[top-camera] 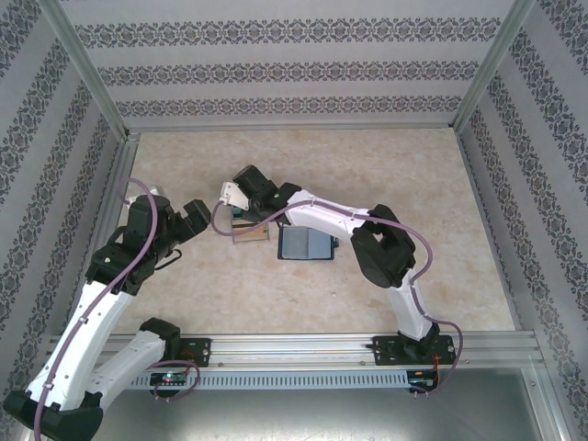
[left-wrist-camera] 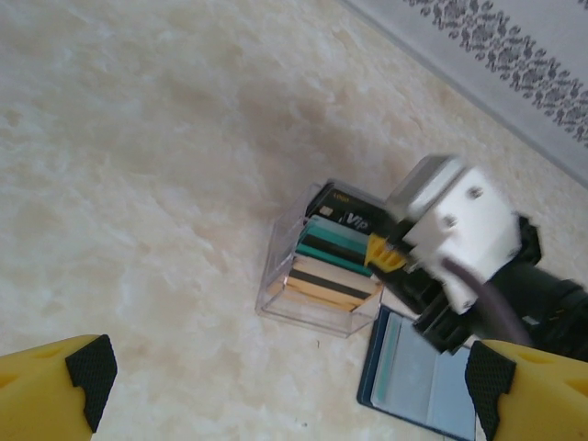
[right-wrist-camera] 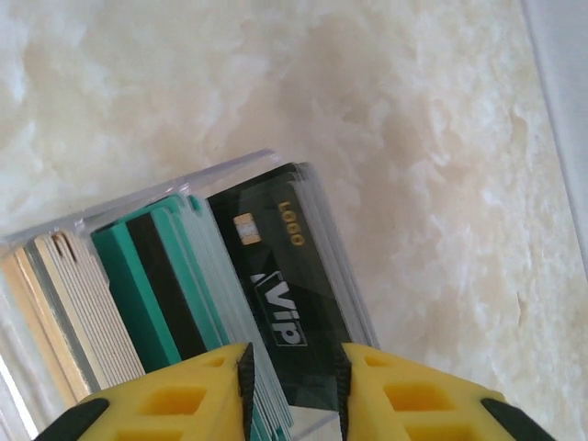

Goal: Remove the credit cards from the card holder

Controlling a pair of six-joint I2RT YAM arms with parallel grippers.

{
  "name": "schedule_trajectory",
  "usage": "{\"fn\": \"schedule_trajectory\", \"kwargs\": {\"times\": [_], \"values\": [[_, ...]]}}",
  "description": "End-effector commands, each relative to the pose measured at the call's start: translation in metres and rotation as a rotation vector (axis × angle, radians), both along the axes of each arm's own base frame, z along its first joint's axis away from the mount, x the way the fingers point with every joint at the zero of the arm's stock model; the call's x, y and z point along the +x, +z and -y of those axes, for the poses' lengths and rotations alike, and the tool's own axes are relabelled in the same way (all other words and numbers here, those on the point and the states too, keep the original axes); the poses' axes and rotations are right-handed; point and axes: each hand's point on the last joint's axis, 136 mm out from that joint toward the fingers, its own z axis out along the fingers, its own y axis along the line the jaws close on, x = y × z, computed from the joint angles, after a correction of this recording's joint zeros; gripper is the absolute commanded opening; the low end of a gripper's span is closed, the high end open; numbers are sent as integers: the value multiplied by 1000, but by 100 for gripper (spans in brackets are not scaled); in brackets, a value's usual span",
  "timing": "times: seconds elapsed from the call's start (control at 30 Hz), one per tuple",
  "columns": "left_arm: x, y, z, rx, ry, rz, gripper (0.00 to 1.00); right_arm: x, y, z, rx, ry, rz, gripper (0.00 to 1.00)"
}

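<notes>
While grey-patterned walls (top-camera: 276,69) close round a pale marbled counter (top-camera: 386,165), the left hand (top-camera: 188,223) hovers toward 9 o'clock of it, fingers wide apart. Near the centre, the credit cards (left-wrist-camera: 329,266) stand on edge in a clear box (left-wrist-camera: 276,299): tan, teal, then a black card (right-wrist-camera: 276,266) reading "LOGO" and "VIP". The right hand (right-wrist-camera: 294,377) straddles that black card, fingers apart. Just beside the box, at its 3 o'clock, the dark card holder (top-camera: 306,243) lies open.

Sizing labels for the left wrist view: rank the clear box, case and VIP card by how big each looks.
1. Clear box.
2. Case, cropped by the frame, so possibly larger.
3. VIP card, mostly hidden.
</notes>
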Motion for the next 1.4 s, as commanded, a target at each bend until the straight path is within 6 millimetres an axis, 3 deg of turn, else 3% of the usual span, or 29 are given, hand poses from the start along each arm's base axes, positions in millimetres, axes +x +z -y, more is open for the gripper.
{"fn": "schedule_trajectory", "kwargs": {"times": [0.0,0.17,0.33,0.6,0.8,0.9,1.03,1.37], "values": [[9,-2,12,-32,-57,7,100,4,62,22,206,-153,-17,36],[25,-15,40,-112,-158,-21,97,-10,71,65,402,-342,-178,38],[42,-41,69,-206,-229,-90,85,-31,53,109,497,-527,-315,40],[55,-84,132,-195,-360,-212,73,-75,-10,169,529,-798,-528,33],[62,-110,168,-186,-435,-276,66,-90,-52,208,518,-992,-629,25],[65,-121,182,-177,-462,-305,59,-94,-71,219,496,-1044,-661,24],[68,-129,196,-163,-488,-322,57,-95,-87,226,458,-1076,-676,24],[71,-158,231,-198,-551,-385,47,-98,-114,222,429,-1093,-740,13]]}}
